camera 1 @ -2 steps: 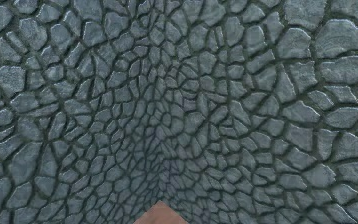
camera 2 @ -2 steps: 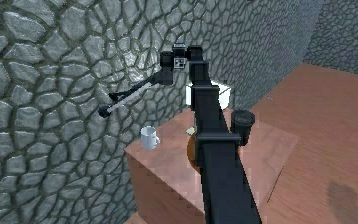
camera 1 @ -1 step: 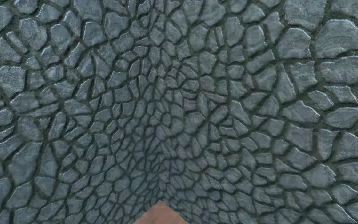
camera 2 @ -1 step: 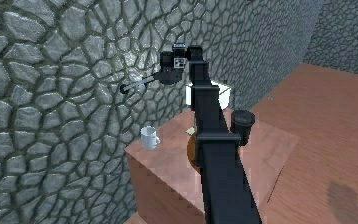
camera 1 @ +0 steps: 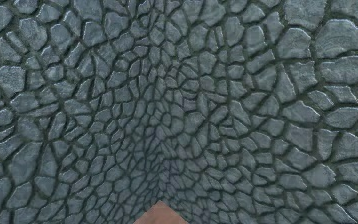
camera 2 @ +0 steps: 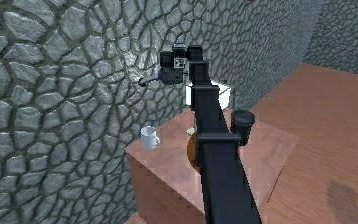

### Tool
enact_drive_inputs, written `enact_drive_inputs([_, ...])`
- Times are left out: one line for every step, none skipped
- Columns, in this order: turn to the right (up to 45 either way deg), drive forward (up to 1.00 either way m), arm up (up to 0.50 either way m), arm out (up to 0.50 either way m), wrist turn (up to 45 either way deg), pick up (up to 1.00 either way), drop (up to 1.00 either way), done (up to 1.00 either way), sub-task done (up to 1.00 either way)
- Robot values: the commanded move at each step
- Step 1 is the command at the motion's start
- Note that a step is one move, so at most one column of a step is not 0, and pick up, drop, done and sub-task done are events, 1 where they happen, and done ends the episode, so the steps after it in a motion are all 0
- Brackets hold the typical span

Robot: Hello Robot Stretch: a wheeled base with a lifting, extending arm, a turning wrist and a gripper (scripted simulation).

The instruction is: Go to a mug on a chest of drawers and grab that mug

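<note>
Gripper point(camera 2: 144, 78) sits at the far end of the arm point(camera 2: 219, 150), its thin fingers pointing left with only bare stone wall behind them, so it holds nothing. How the fingers themselves are set cannot be told.

A stone wall point(camera 2: 57, 90) of grey, irregular blocks covers the left and far side of the arm side view. In the forward view the same stone point(camera 1: 177, 90) forms two faces meeting in a corner, with a small wedge of reddish floor point(camera 1: 163, 214) at the bottom edge. More of that reddish-brown floor point(camera 2: 322, 100) lies to the right in the arm side view.

Against the wall stands the chest of drawers point(camera 2: 167, 168), a brown block whose flat top runs under the arm. The arm is a dark square bar that rises from the bottom edge and crosses this top, with two white marked squares point(camera 2: 173, 66) at its end.

Behind the arm, on the far part of the top, stands a white boxy object point(camera 2: 211, 97); what it is cannot be told. A dark round knob point(camera 2: 245, 118) shows just right of the arm.

The mug point(camera 2: 149, 136) is small and white and stands upright on the chest's top near its left edge, close to the wall. It lies nearer than the gripper and left of the arm, apart from the fingers; whether the gripper hangs right over it cannot be told. An orange-brown rounded thing point(camera 2: 190, 150) lies just right of the mug, partly hidden by the arm.
</note>
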Motion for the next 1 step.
enact_drive_inputs([0.0, 0.00, -0.30, 0.00, 0.0, 0.00, 0.00, 0.00, 0.00])
